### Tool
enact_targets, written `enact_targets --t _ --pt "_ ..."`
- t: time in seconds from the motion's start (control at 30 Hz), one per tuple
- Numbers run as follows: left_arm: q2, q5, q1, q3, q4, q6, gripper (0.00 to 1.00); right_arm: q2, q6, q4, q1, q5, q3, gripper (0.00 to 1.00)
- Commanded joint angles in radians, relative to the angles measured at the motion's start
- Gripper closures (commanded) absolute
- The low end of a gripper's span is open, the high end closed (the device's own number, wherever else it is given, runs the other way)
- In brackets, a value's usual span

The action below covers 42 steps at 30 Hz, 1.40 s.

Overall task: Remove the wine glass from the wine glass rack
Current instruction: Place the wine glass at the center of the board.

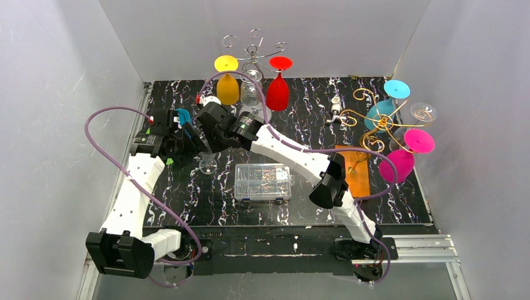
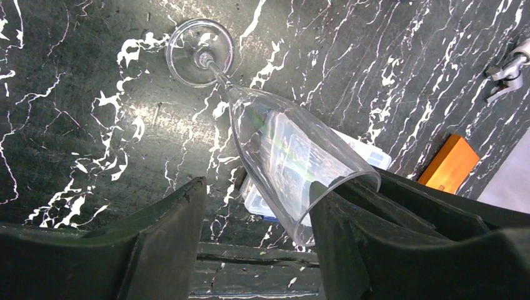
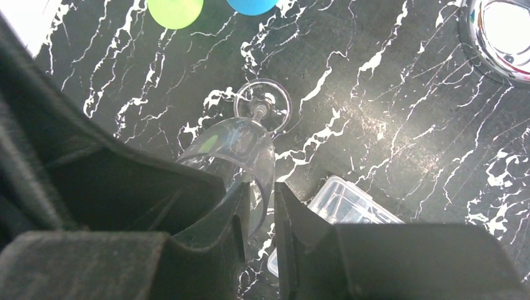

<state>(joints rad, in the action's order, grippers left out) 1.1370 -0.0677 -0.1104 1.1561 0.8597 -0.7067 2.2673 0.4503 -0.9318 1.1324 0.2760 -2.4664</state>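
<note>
A clear wine glass [image 1: 207, 164] stands with its foot on the black marble table, front left of the silver wine glass rack [image 1: 253, 53]. Its bowl shows in the left wrist view [image 2: 281, 150] and in the right wrist view [image 3: 240, 147]. My right gripper [image 1: 215, 134] [image 3: 262, 186] is nearly closed, with the bowl's rim wall between its fingers. My left gripper [image 1: 187, 147] [image 2: 257, 187] is open at the same rim, its right finger [image 2: 350, 237] touching the rim. The rack holds a yellow glass [image 1: 227, 87], a red glass [image 1: 278, 90] and a clear glass [image 1: 252, 87].
A clear plastic parts box [image 1: 263, 181] lies just right of the glass. A gold rack [image 1: 369, 119] with blue, pink and clear glasses stands at the right, an orange block [image 1: 356, 169] in front of it. White walls enclose the table.
</note>
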Motion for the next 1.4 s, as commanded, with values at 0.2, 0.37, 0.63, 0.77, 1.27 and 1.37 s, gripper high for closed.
enact_targets --t 0.2,0.37,0.63,0.77,1.27,1.37 --pt "0.054 0.077 0.005 0.037 0.018 0.034 0.47 -0.07 0.016 0.078 -0.003 -0.014 -0.003 0.65" --pt "0.076 0.097 0.006 0.051 0.025 0.042 0.48 -0.091 0.015 0.095 -0.003 -0.014 0.011 0.59" --pt "0.114 0.106 0.006 0.082 0.031 0.051 0.48 -0.129 0.007 0.115 -0.005 0.001 0.017 0.5" --pt "0.13 0.108 0.006 0.105 0.033 0.055 0.48 -0.151 0.002 0.116 -0.008 0.012 0.02 0.48" --pt "0.189 0.157 0.005 0.245 0.095 0.088 0.47 -0.288 -0.02 0.102 -0.01 0.065 0.063 0.41" --pt "0.185 0.158 0.006 0.248 0.101 0.091 0.47 -0.327 -0.026 0.097 -0.01 0.078 0.073 0.39"
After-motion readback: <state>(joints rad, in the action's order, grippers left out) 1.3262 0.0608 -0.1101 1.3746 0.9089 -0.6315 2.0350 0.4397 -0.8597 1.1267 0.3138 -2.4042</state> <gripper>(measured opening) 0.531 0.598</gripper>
